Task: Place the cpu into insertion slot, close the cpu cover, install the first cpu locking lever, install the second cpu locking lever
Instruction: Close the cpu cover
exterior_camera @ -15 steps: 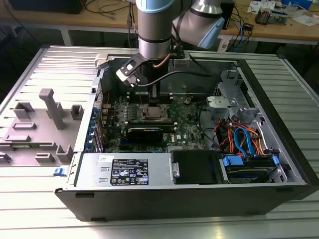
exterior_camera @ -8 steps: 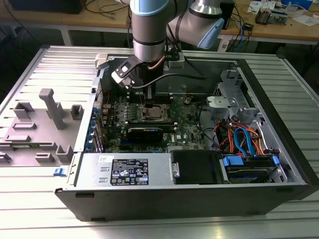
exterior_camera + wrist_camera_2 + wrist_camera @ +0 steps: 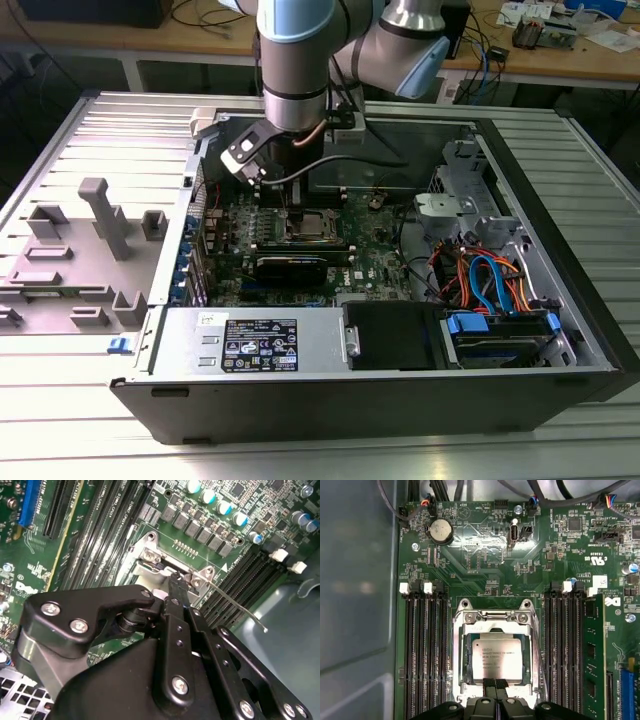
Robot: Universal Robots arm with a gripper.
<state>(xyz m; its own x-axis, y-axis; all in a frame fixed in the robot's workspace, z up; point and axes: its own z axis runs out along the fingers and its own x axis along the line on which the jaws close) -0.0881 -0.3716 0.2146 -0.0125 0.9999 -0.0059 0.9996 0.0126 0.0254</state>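
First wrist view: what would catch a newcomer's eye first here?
The silver-topped cpu lies on the green board, framed by the cpu cover, between banks of black memory slots. The black tool, shut, hangs at the cover's edge. In the exterior view the arm reaches down into the open computer case.

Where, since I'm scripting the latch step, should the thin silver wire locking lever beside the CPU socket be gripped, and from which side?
Probably near the hooked free end of the thin silver wire locking lever, which juts past the black memory slots over the grey case metal. Come from above, closing across the wire: it is thin, slanted and anchored at the metal socket frame.
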